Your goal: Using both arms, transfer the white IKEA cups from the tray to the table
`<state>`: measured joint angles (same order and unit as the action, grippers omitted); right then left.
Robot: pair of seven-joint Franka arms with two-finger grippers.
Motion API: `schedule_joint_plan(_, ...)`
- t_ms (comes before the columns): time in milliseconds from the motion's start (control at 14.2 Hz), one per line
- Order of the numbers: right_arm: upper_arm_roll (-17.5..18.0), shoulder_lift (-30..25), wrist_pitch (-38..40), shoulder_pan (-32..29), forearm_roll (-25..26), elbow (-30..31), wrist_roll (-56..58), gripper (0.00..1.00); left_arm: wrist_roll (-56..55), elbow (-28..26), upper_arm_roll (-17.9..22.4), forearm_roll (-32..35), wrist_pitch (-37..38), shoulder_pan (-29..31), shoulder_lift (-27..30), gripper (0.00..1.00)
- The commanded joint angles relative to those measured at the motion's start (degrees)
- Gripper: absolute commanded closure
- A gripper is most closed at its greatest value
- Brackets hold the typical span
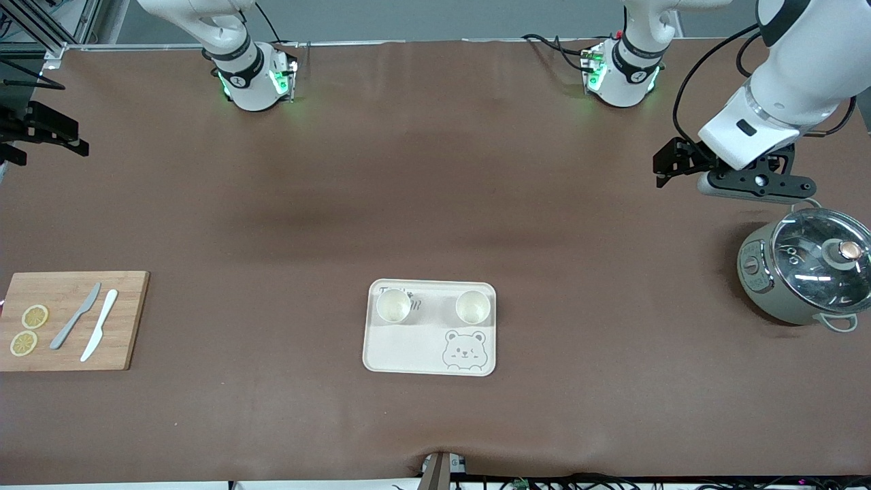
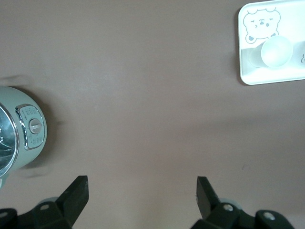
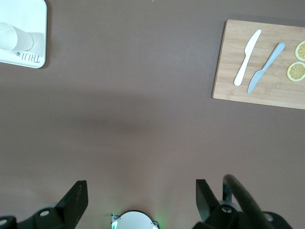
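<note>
Two cups stand upright on the tray (image 1: 401, 354) at the middle of the desk (image 1: 435, 204), both along the tray's edge farther from the front camera: one cup (image 1: 393, 305) toward the right arm's end, the other cup (image 1: 473, 307) toward the left arm's end, above the bear drawing (image 1: 464, 350). The left gripper (image 2: 142, 198) hangs over the desk beside the pot (image 1: 806, 272), well apart from the tray, fingers (image 2: 76, 193) spread wide and empty. The right gripper (image 3: 141, 198) hangs over bare desk near its arm's base, fingers (image 3: 75, 195) spread and empty too.

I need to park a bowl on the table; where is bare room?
Bare brown table lies between the bear tray and the arm bases, and between the tray and the cutting board. It is crowded at the cooker, under the left hand.
</note>
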<state>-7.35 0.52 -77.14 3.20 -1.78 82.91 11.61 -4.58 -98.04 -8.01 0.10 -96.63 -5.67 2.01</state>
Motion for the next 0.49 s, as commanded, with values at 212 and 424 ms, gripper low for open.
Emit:
schedule_joint_plan(212,0.05,0.28,0.68,0.23,0.81,-0.55,-0.80,0.00,0.97,1.10,-0.78,-0.98,1.01,-0.47,-0.86,0.00)
schedule_joint_plan(424,0.05,0.36,0.68,0.14,0.81,-0.55,-0.71,0.00,0.10,1.36,-1.22,-2.46,-0.04,-1.53,-2.19,0.00)
